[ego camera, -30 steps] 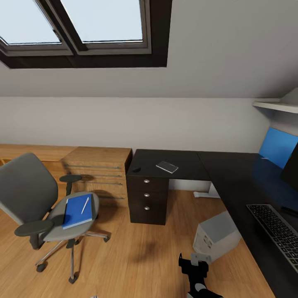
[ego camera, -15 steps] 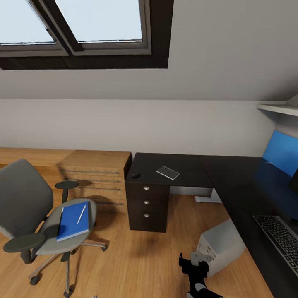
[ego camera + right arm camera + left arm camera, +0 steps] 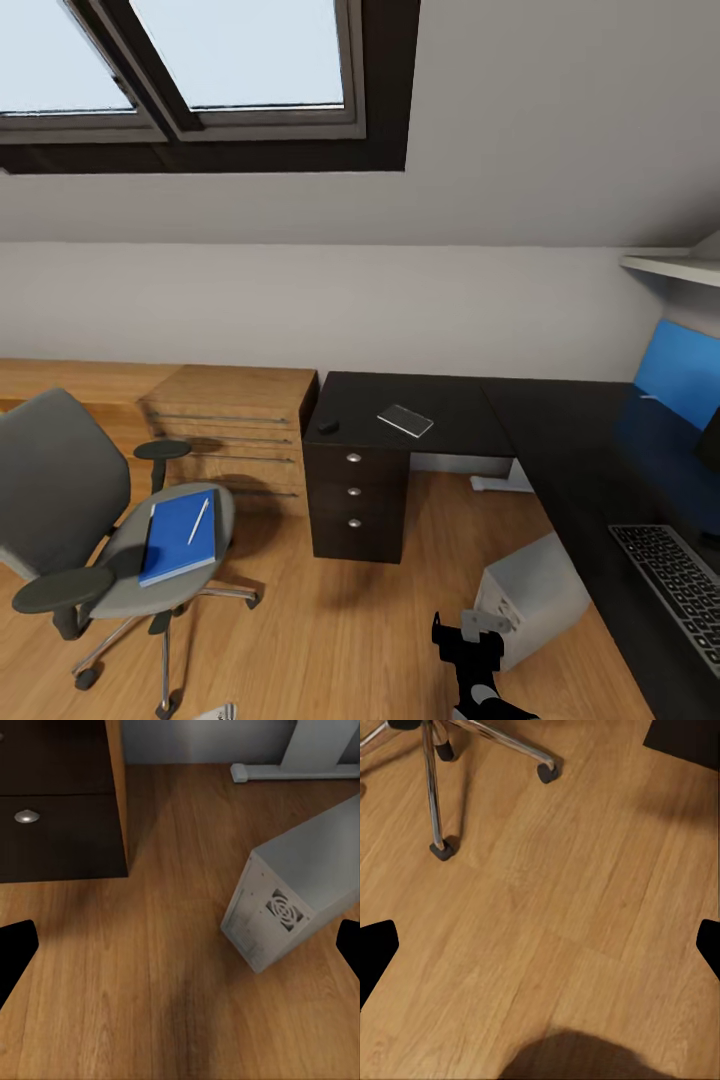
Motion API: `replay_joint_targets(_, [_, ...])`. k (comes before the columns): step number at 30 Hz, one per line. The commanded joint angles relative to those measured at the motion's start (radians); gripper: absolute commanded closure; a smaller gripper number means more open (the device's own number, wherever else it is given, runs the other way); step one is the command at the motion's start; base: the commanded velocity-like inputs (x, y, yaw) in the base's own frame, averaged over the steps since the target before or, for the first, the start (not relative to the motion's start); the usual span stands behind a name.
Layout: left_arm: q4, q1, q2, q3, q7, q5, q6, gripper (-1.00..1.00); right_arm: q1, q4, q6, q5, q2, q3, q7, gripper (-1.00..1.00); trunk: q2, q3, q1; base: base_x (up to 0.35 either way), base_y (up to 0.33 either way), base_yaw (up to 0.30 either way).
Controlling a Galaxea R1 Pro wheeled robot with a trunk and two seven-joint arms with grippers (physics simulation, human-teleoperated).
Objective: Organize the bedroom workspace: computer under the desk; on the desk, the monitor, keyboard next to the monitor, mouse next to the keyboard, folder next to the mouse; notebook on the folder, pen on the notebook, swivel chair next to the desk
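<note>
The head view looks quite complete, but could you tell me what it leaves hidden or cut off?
- Monitor: cropped by the right edge; just a dark corner shows.
- Keyboard: its near end runs off the frame.
- Mouse: too small for detail.
- Right gripper: seen from behind; opening unclear there.

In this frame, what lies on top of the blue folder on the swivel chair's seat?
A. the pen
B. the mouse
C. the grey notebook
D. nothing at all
A. In the head view the thin white pen lies on the blue folder on the swivel chair, while the notebook and the mouse sit over on the desk.
</note>
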Motion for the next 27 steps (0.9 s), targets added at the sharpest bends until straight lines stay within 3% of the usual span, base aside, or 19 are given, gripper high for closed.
replay_joint_targets(1, [0.000, -0.001, 0.001, -0.008, 0.008, 0.007, -0.010, -1.00, -0.001, 0.001, -0.003, -0.010, 0.000, 0.009, -0.002, -1.00, 0.006, 0.002, -0.004, 0.000, 0.000, 0.000])
replay_joint_targets(12, [-0.010, 0.000, 0.002, -0.008, 0.007, 0.007, -0.182, -1.00, -0.001, 0.001, -0.005, -0.010, 0.000, 0.008, -0.002, -1.00, 0.083, 0.036, -0.046, 0.000, 0.000, 0.000])
replay_joint_targets(17, [-0.111, 0.034, 0.003, -0.010, 0.008, 0.006, -0.226, -1.00, -0.001, 0.001, -0.005, -0.010, 0.000, 0.009, -0.002, -1.00, 0.118, 0.052, -0.065, 0.000, 0.000, 0.000])
replay_joint_targets(20, [-0.200, 0.082, 0.004, -0.010, 0.009, 0.004, -0.229, -1.00, -0.001, 0.000, -0.005, -0.010, 0.000, 0.008, -0.002, -1.00, 0.139, 0.061, -0.077, 0.000, 0.000, 0.000])
replay_joint_targets(21, [-0.275, 0.123, 0.005, -0.010, 0.010, 0.002, -0.228, -1.00, -0.001, 0.000, -0.005, -0.010, 0.000, 0.008, -0.002, -1.00, 0.146, 0.065, -0.080, 0.000, 0.000, 0.000])
replay_joint_targets(24, [-0.394, 0.195, 0.007, -0.009, 0.011, -0.004, -0.220, -1.00, -0.001, 0.000, -0.005, -0.010, 0.000, 0.008, -0.002, -1.00, 0.167, 0.074, -0.092, 0.000, 0.000, 0.000])
replay_joint_targets(25, [-0.498, 0.264, 0.009, -0.009, 0.012, -0.013, -0.195, -1.00, -0.001, 0.000, -0.005, -0.010, 0.000, 0.008, -0.002, -1.00, 0.174, 0.077, -0.096, 0.000, 0.000, 0.000])
replay_joint_targets(27, [-0.567, 0.315, 0.010, -0.008, 0.013, -0.021, -0.151, -1.00, -0.001, 0.000, -0.009, -0.010, 0.000, 0.008, -0.002, -1.00, 0.188, 0.083, -0.103, 0.000, 0.000, 0.000])
